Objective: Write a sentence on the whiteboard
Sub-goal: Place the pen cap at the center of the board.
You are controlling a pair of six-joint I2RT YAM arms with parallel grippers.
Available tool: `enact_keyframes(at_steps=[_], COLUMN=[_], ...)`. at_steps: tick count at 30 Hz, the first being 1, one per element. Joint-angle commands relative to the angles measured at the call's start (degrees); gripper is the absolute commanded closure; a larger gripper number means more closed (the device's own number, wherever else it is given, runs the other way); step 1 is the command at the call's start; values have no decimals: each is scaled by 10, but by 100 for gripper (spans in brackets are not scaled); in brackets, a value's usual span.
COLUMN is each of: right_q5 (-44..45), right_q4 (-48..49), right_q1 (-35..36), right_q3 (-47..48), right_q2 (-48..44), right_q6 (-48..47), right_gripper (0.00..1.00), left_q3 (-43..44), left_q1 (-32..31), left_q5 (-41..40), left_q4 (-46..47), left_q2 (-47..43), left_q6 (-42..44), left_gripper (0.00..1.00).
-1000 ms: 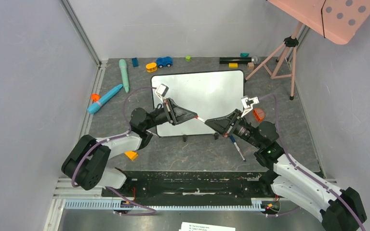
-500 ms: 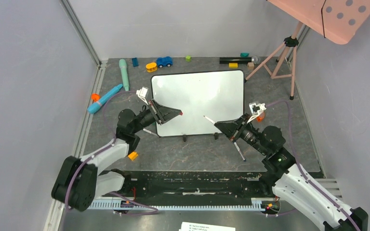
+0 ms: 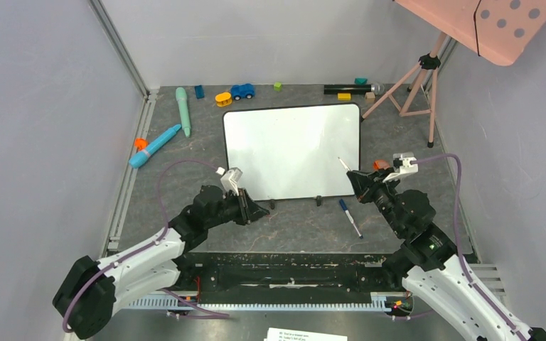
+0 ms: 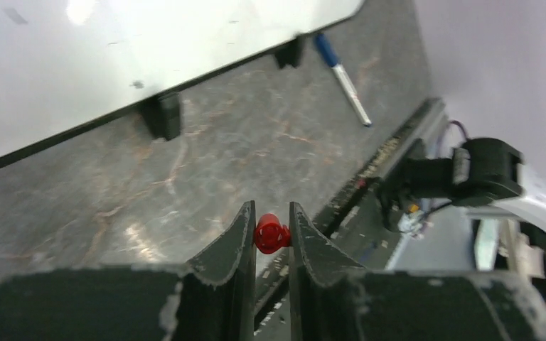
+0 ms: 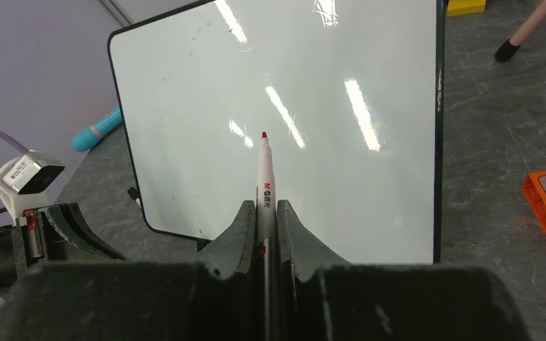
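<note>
Between pale grey walls, on the dark mottled table [image 3: 298,222], the left gripper [image 3: 254,211] pinches a red cap [image 4: 271,234] just before the whiteboard [image 3: 291,145] lying mid-table, while the right gripper [image 3: 357,179] clamps a red-tipped marker [image 5: 264,170] near its right edge.

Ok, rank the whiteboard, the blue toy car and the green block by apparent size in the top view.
1. whiteboard, largest by far
2. blue toy car
3. green block, smallest
Car and block lie equally far back, so their order holds.
</note>
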Motion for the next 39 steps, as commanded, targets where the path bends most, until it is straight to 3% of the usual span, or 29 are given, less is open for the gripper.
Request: enact_keyframes(at_steps=[1,7,10,12,17,18,22,25,32,39], right_q5=[18,20,27,27,36,37,35,34,37,29], right_q4=[-27,-32,-32,-33,-33,-33,-35,-36,-38,-27], right_q1=[0,0,0,0,0,0,0,0,0,0], right_q3=[19,22,27,32,40,39,38,34,32,23], right_q2=[7,12,19,27,35,35,34,29,31,34], right_q6=[-18,-26,-34,-42,-56,-58,-57,-54,-49,-39], right_gripper=[100,100,100,100,100,100,100,100,100,100], left_q3=[12,27,36,30,0,4,47,51,0,-17], left_q1=[-5,-3,3,5,5,4,4,4,4,-26], left_q5=[-142,-371,-443,-400,-118,-97,-116,-114,-25,-16], left_q4=[-105,-275,-339,-320,-127,-112,-167,-158,7,152], left_q2=[-39,-155,-185,-185,-117,-95,18,68,107,165], left_q6=[67,15,-3,22,74,70,83,86,11,-93], left_gripper=[98,98,98,98,98,98,98,98,89,91])
